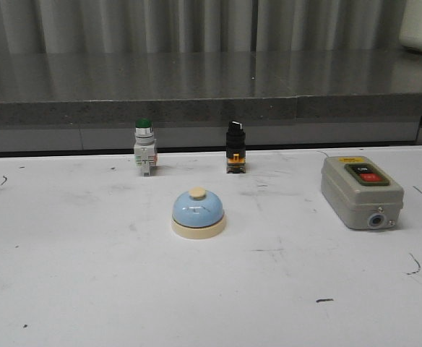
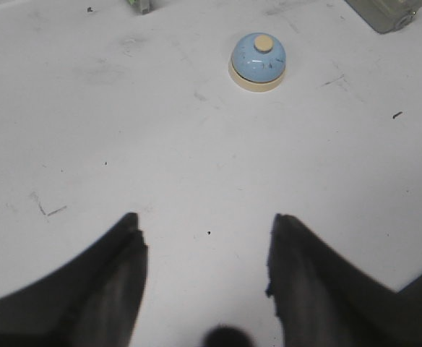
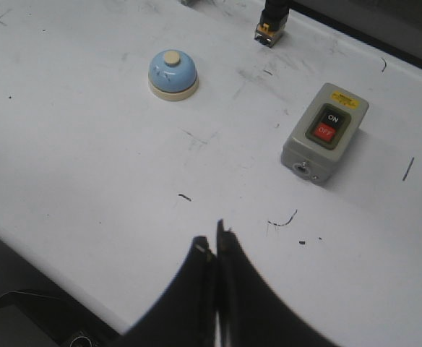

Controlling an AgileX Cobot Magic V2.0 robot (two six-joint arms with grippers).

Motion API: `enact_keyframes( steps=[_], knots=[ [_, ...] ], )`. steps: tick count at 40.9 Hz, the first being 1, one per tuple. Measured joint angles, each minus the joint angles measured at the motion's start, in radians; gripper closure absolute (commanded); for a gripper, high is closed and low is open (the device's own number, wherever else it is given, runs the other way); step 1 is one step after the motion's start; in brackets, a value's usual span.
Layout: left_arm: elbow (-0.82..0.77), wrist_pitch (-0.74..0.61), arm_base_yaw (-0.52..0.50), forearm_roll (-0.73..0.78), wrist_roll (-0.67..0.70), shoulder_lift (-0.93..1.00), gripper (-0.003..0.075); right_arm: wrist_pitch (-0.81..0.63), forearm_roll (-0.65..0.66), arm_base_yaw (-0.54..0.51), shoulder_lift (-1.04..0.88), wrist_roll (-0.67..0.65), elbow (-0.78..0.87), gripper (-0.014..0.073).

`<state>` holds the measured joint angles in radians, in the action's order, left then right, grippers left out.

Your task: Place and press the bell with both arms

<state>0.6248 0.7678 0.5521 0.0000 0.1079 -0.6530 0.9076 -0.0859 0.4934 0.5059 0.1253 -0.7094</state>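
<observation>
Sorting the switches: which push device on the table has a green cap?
The small upright pushbutton with green cap, at back left; the black selector switch and grey box switch lack one.

my front view sits low, facing 12 o'clock over the table; both wrist views look down from higher, sharing the bell.

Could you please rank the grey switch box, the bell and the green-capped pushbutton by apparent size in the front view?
1. Grey switch box
2. Bell
3. Green-capped pushbutton, which stands farther back, so its true size is less certain.
</observation>
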Motion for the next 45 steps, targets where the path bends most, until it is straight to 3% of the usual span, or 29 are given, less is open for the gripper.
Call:
enact_keyframes(
  steps=[5,24,30,45],
  knots=[
    [0.0,0.0,0.0,0.0,0.0,0.0,0.0739,0.0,0.0,0.0,0.0,0.0,0.0,0.0663],
    [-0.037,-0.045,-0.007,0.0,0.0,0.036,0.074,0.0,0.0,0.0,-0.001,0.0,0.0,0.0663],
    [-0.146,-0.174,-0.114,0.014,0.0,0.15,0.074,0.0,0.0,0.0,-0.001,0.0,0.0,0.0663],
    [-0.595,-0.618,-0.458,0.016,0.0,0.552,0.074,0.0,-0.001,0.0,-0.002,-0.001,0.0,0.0663]
  ],
)
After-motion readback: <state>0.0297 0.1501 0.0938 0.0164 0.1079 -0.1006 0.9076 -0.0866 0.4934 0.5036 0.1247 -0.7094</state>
